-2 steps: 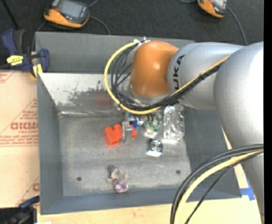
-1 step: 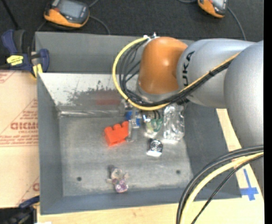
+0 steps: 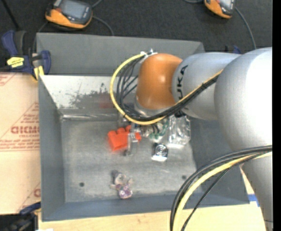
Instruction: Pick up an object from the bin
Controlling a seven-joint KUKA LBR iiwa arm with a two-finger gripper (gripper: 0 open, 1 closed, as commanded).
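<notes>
Parked with the end effector (image 3: 130, 141) low in the bin (image 3: 82, 170), just at the right edge of an orange-red block (image 3: 115, 140); cannot tell whether clenched or released. Right of the block: crumpled silvery wrapper (image 3: 180, 131), small shiny cap (image 3: 160, 151). Below the block, well apart: pinkish scrap (image 3: 122, 186).

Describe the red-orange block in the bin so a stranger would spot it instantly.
Start at the grey metal bin and find the middle of its floor, just below the arm's orange cover. The red-orange block lies there, left of a crumpled silvery heap; it is the only solid, brightly coloured piece.
</notes>
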